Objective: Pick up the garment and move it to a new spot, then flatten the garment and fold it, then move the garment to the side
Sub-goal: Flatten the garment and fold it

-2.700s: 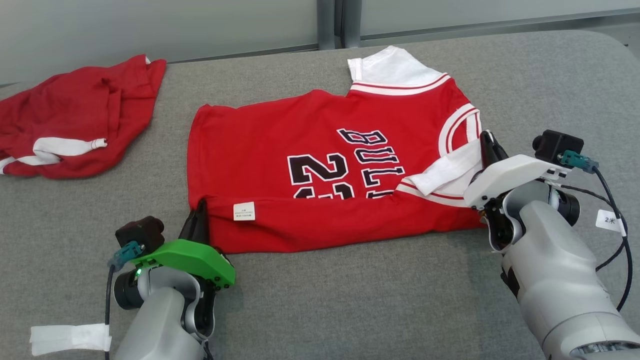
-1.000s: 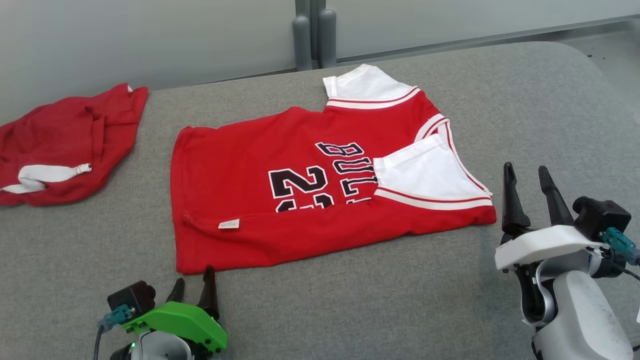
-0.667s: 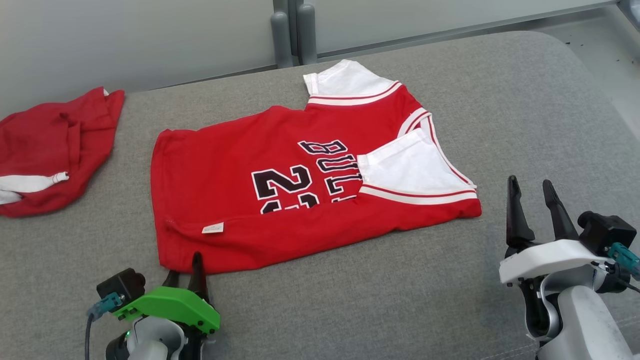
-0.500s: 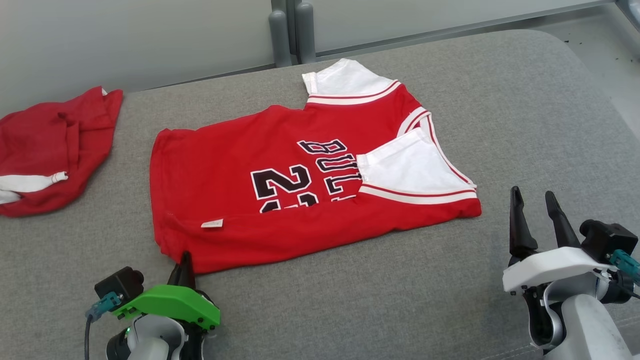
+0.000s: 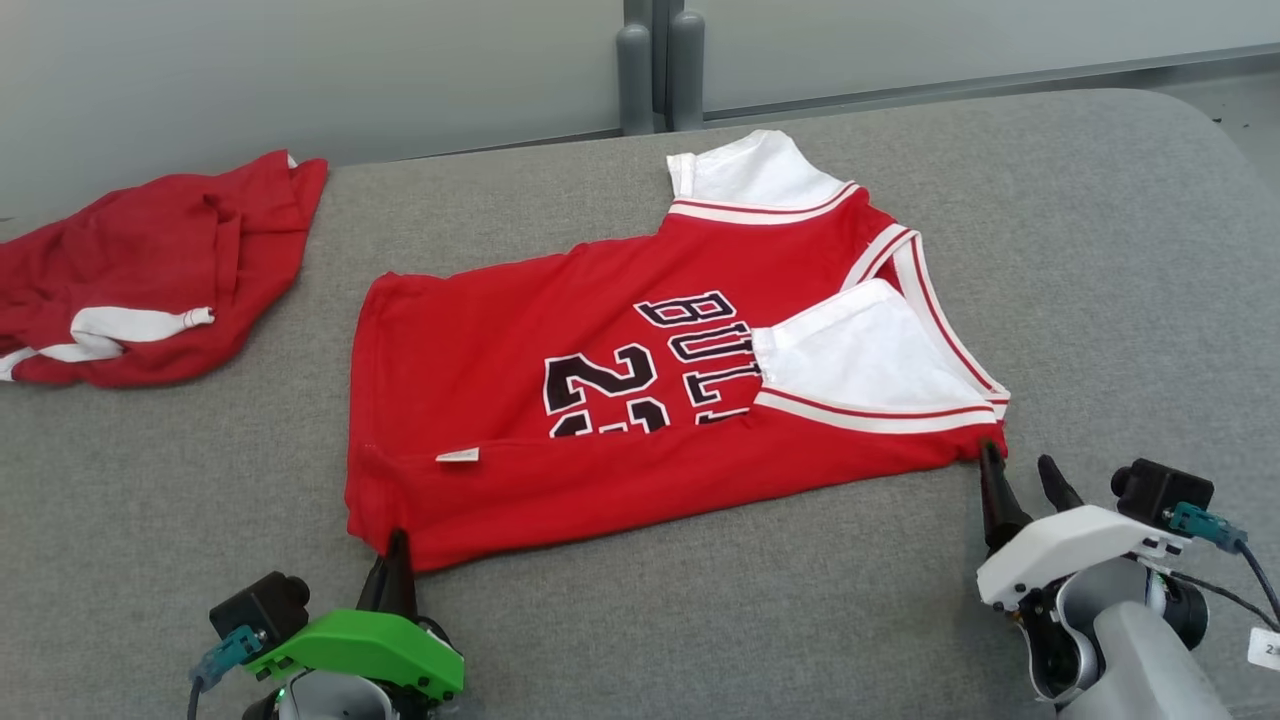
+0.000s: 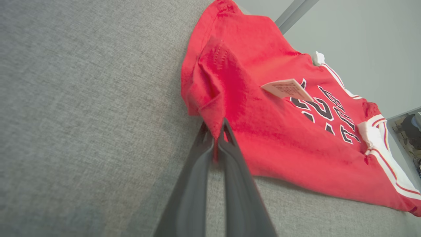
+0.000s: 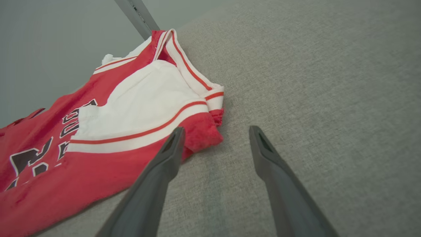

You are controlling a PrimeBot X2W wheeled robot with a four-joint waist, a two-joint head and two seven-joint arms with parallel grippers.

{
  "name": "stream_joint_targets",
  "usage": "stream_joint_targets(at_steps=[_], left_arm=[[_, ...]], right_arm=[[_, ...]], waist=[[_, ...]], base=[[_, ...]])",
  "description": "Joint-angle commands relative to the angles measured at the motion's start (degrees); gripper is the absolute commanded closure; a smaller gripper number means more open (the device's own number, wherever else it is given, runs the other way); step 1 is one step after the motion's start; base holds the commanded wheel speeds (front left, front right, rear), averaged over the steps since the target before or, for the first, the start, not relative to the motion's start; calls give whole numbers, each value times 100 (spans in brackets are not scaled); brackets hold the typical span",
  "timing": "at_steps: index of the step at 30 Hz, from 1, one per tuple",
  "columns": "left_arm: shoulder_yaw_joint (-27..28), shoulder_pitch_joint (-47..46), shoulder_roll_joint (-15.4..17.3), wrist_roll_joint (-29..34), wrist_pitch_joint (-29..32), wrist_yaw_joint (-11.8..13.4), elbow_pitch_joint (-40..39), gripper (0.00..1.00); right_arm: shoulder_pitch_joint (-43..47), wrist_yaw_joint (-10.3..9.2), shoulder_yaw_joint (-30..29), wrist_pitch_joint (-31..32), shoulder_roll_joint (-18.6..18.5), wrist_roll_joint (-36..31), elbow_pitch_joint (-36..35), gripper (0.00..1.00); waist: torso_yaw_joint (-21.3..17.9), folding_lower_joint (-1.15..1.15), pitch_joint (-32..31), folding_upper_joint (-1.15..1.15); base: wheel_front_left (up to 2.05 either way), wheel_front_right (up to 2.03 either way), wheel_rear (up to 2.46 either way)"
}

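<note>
Jersey [image 5: 600, 400], red with white trim and black lettering, lies spread on the grey padded surface [image 5: 700, 620], a little toward its far side, collar end to the robot's right and hem to its left. Its near long edge is folded up over the front, hiding the lower part of the number. A second red garment [image 5: 150, 260] sits crumpled at the far left, well apart from it.

One white sleeve [image 5: 860, 360] is folded in over the chest.

The left gripper [image 6: 214, 130] has its fingers pressed together on the jersey's near hem corner, with red cloth pinched between them. The right gripper [image 7: 217, 129] is spread wide at the near collar-end corner, one finger against the red edge and the other over bare grey fabric.

A small white label [image 5: 457, 456] sticks out of the fold.
</note>
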Motion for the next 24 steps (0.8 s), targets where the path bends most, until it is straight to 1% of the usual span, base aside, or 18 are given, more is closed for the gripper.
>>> stream_joint_targets(at_steps=[1, 3, 7, 12, 13, 14, 16, 17, 18, 21, 24], left_arm=[[2, 10, -2, 61, -28, 48, -35, 100], [-27, -39, -5, 84, -33, 89, -55, 100], [-44, -156, 47, 103, -11, 89, -12, 100], [-20, -271, 88, 92, -11, 85, 90, 100], [-18, -299, 95, 89, -15, 86, 115, 100], [-14, -325, 101, 85, -20, 83, 142, 100], [-13, -362, 112, 85, -37, 77, 190, 100], [-18, -374, 114, 86, -48, 70, 215, 100], [-24, -379, 113, 89, -56, 62, 234, 100], [-62, -360, 112, 117, -104, 22, 241, 100], [-107, -254, 127, 155, -162, 5, 169, 100]], right_arm=[[-191, 1, 28, 93, -15, 146, 206, 0], [-384, 1, 28, 237, -16, 219, 526, 0], [-781, 1, -44, 364, -15, 26, 1093, 0], [-1063, 1, 33, 424, -14, 25, 1514, 1], [-1128, 1, 48, 413, -15, 30, 1593, 7], [-1197, 1, 81, 420, -13, 55, 1673, 51], [-1302, 1, 165, 391, -9, 69, 1792, 73], [-1346, 1, 210, 371, -11, 107, 1823, 93], [-1381, 1, 249, 339, -14, 157, 1839, 100], [-1399, 1, 374, 235, -18, 287, 1757, 100], [-1232, 1, 408, 156, -96, 466, 1542, 100]], waist=[[62, 0, 12, 56], [98, 0, 24, 56], [177, 0, 51, 56], [224, 0, 67, 56], [231, 0, 71, 56], [235, 0, 73, 56], [239, 0, 73, 56], [242, 0, 69, 56], [244, 0, 63, 56], [247, 0, 31, 56], [258, 0, -27, 56]], base=[[0, 0, 0], [0, 0, 0], [0, 0, 0], [0, 0, 0], [0, 0, 0], [0, 0, 0], [0, 0, 0], [0, 0, 0], [0, 0, 0], [0, 0, 0], [0, 0, 0]])
